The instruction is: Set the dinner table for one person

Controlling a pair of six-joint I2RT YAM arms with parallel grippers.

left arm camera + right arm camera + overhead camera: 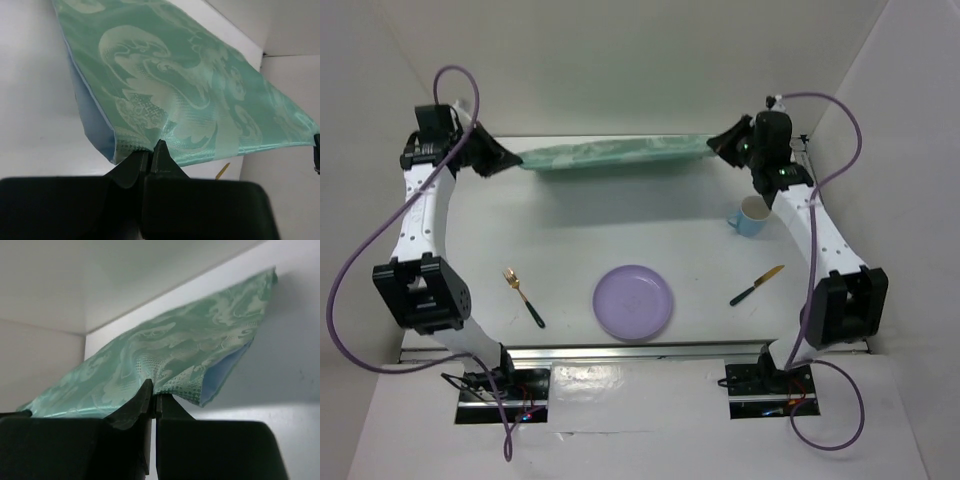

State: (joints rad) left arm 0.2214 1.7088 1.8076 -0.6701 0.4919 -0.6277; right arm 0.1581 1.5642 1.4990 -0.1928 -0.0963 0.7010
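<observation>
Between the left fingers (152, 150) and right fingers (154, 393), each clamped tight on a corner, the green placemat (620, 153) hangs unlaid above the desk (570, 230), with plate (634, 301), fork (523, 297), knife (757, 285) and cup (750, 216) lying unarranged below them.

Your top view looks steeply down from high behind the near edge, taking in the whole surface (620, 220). Each wrist view sits low, right behind its own claw (left claw (151, 150), right claw (154, 392)), pressed close to the green patterned placemat (190, 95) and facing across it. All three views share that placemat.
</observation>
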